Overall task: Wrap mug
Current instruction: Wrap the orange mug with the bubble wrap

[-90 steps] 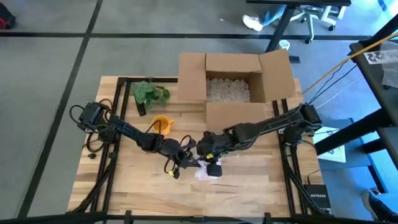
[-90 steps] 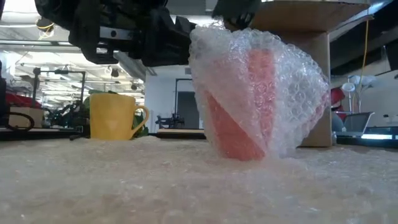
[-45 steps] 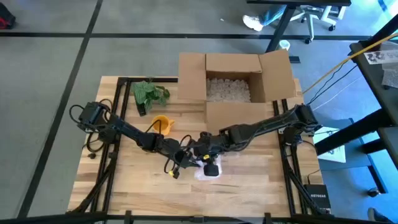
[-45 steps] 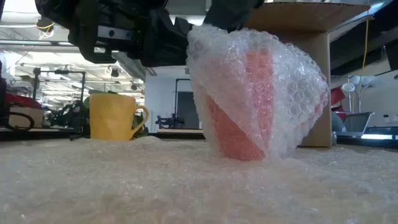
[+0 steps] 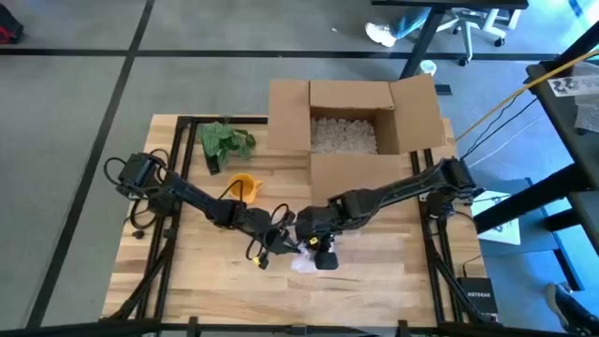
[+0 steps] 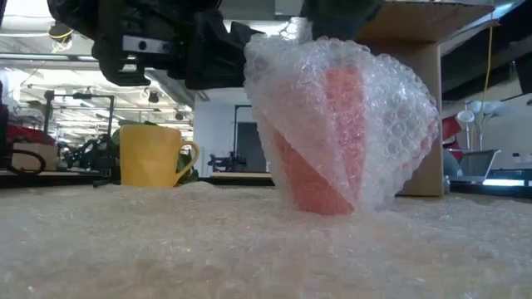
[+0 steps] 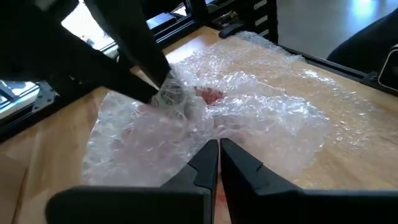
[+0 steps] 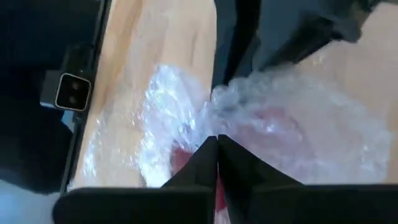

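The mug (image 6: pixel 328 137) stands near the surface's (image 5: pixel 374 281) front edge, midway along it, draped in soft, springy wrap (image 6: pixel 391 108). The left hand (image 7: pixel 217 163) and right hand (image 8: pixel 216 155) each pinch wrap, fingers closed. Judged rigid, fragile; grip film folds only.

From above you've got both dark arms meeting mid-table: left gripper (image 5: pixel 277 240) and right gripper (image 5: pixel 316 251) crowd a crumpled clear bubble wrap bundle (image 5: pixel 305 262). A yellow ceramic mug (image 5: pixel 242 186) sits near the open cardboard box (image 5: pixel 356 126).
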Robot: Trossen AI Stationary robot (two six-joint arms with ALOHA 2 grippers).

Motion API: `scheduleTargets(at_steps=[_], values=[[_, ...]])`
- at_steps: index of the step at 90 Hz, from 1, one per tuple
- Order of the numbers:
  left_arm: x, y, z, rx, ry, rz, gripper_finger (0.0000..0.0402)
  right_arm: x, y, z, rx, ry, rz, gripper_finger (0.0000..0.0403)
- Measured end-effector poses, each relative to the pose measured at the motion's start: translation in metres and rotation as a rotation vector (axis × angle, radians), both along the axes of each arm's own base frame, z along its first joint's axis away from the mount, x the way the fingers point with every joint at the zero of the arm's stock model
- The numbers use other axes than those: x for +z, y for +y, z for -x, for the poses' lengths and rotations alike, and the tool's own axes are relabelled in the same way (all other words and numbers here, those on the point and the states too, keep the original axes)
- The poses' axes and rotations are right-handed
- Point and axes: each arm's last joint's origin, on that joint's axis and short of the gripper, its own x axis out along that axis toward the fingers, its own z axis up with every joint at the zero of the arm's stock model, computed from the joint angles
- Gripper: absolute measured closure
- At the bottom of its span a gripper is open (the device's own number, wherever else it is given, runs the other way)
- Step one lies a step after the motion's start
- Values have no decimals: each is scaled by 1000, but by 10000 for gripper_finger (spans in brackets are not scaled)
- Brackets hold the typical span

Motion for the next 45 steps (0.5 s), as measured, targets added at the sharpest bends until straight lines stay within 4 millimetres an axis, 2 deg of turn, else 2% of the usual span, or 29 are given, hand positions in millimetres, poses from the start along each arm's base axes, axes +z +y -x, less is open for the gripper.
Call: scheduleTargets(at_steps=[18,45], values=[[-1,0,0,-4,8,3,401,-34,-2,7,-22,12,-21,403],[14,-8,10,-69,2,20,401,-62,-4,18,-55,3,-54,403]])
